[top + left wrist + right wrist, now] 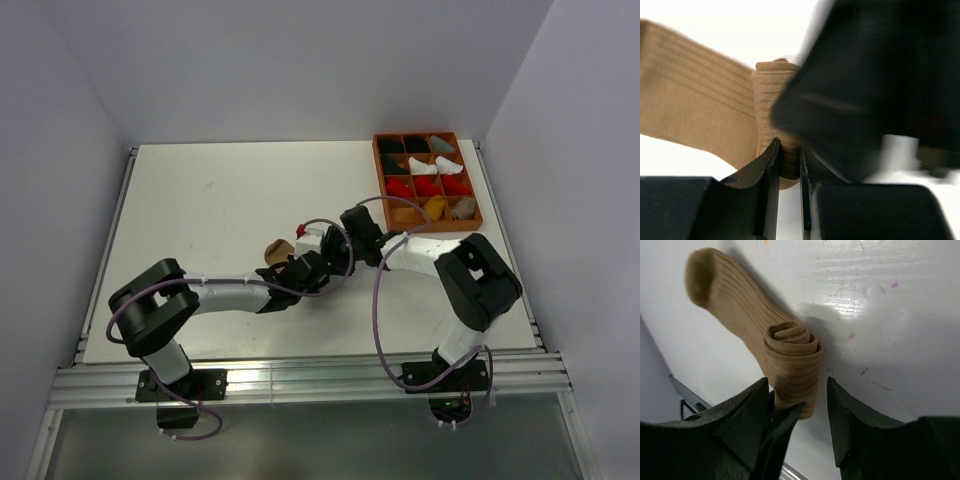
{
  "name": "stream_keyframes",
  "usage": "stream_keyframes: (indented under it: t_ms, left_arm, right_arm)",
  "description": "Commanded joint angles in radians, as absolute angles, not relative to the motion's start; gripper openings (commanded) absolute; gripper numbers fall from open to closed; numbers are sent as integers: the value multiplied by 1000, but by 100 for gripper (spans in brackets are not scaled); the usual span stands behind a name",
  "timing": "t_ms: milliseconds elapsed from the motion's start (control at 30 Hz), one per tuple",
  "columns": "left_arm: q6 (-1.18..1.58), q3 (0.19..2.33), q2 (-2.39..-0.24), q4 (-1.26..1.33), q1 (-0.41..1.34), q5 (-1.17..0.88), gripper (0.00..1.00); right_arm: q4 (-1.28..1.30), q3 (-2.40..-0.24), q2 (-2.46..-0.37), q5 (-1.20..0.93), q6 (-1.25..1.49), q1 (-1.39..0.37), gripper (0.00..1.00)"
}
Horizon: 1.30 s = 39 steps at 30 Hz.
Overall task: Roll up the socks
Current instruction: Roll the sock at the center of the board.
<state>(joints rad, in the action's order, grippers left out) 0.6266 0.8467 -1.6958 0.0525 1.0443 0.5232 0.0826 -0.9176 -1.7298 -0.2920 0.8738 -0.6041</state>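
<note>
A light brown ribbed sock [735, 300] lies on the white table, its one end wound into a tight roll [792, 360] that stands on edge. In the top view the sock [277, 250] shows just left of the two grippers, which meet mid-table. My left gripper [789, 155] is shut on the lower part of the roll [772, 95]; one of its fingers [782, 432] shows in the right wrist view. My right gripper [797, 385] is open, with its jaws on either side of the roll and not touching it. No other loose socks are in view.
An orange-brown compartment tray [478, 190] at the far right holds rolled bundles in black, white, grey, red and mustard. The table's front rail [300, 380] runs along the near edge. The right gripper's dark body [875, 85] crowds the left wrist view.
</note>
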Motion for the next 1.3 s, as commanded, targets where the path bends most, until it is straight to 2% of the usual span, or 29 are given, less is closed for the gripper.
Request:
stream_keyframes:
  t_ms: [0,200,500,900,1100,1267]
  left_arm:
    - [715,799,-1631,32,971,289,4]
    - [768,738,-1585,93,824,-13,6]
    - [827,693,-1655,176,638,-293,8]
    - [816,715,-1779,170,523,-388,10]
    - [811,704,-1835,190,482,-439,12]
    - [822,680,-1876,221,477,-445,12]
  right_arm:
    - [-131,-827,-1603,-314,933,-578,58]
    - [-355,-664,-1511,-291,1000,-545,59]
    - [-622,-560,-1588,-331,1041,-548,59]
    - [-883,-526,-1787,-368,1111,-563,59]
    - [-934,-543,-1850,-374,1111,-563,59]
    - [-1006,-552,-1914,-402,1121,-563,54]
